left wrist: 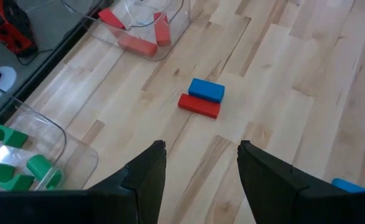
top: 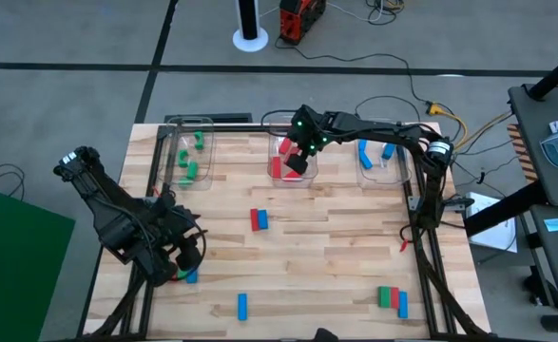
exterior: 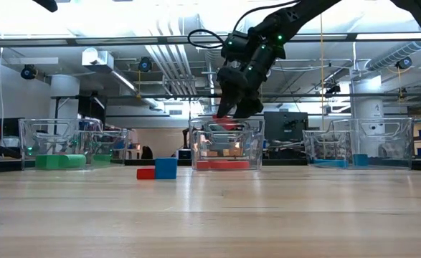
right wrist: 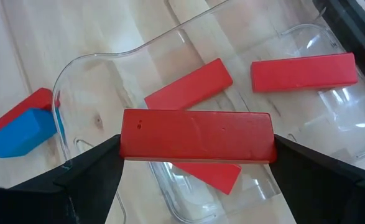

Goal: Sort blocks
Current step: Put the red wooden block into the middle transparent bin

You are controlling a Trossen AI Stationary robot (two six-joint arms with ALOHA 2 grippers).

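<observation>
- Nearest the bench's [top: 336, 275] front edge, a lone blue block [top: 242, 305] is lying on the wood, and a cluster of green, red and blue blocks [top: 391, 299] is sitting toward the front right corner.
- At the front left, the left gripper [left wrist: 201, 168] is hovering over the bench with its jaws standing open and nothing between them; a blue block [top: 191, 275] is lying just beside it.
- In the middle of the bench, a red block [left wrist: 199, 105] and a blue block [left wrist: 206, 90] are lying side by side, touching.
- Along the far edge three clear bins are standing in a row. The left bin [top: 177, 142] is holding green blocks [top: 191, 171].
- The middle bin [right wrist: 95, 62] is holding three loose red blocks [right wrist: 188, 85] lying flat on its floor.
- The right gripper [right wrist: 198, 149] is hanging over the middle bin, its jaws clamping a red block [right wrist: 197, 137] by its two ends, level and above the bin's floor.
- The right bin [top: 399, 169] is holding blue blocks [top: 365, 154].
</observation>
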